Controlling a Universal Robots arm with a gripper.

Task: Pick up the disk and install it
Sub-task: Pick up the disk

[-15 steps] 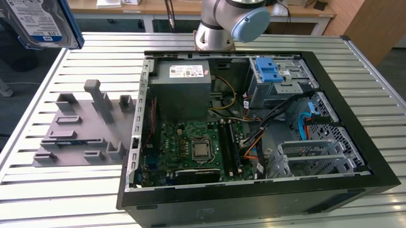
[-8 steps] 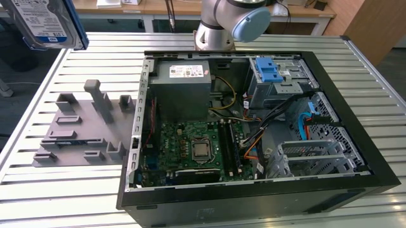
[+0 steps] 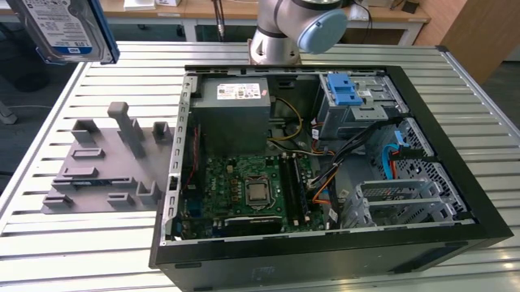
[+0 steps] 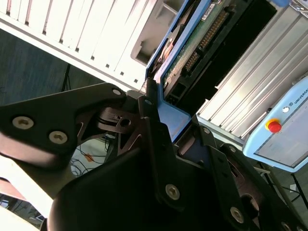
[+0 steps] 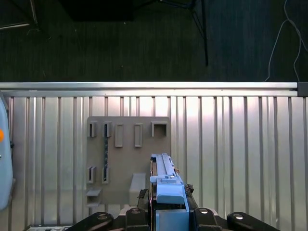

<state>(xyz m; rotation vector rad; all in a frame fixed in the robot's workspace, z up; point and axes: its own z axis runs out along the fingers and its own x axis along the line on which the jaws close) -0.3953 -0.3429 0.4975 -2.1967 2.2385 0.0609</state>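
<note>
The disk (image 3: 61, 27), a silver drive with a blue-and-white label and blue side rails, hangs high above the table's far corner on the exterior view's left. In the first wrist view the disk (image 5: 166, 185) is edge-on above the grey fixture plate, with my gripper (image 5: 168, 214) shut on its blue rail. The second wrist view shows the black fingers (image 4: 154, 130) clamping the disk (image 4: 192, 53), whose green circuit-board side is in sight. The open computer case (image 3: 479, 207) lies flat on the table, well away from the disk.
A grey fixture plate (image 3: 106, 164) with upright slots lies on the slatted table beside the case. Inside the case are a grey power-supply box (image 3: 235, 100), a blue latch (image 3: 345, 91) and metal drive cages (image 3: 406, 201). The arm's base (image 3: 281, 36) stands behind the case.
</note>
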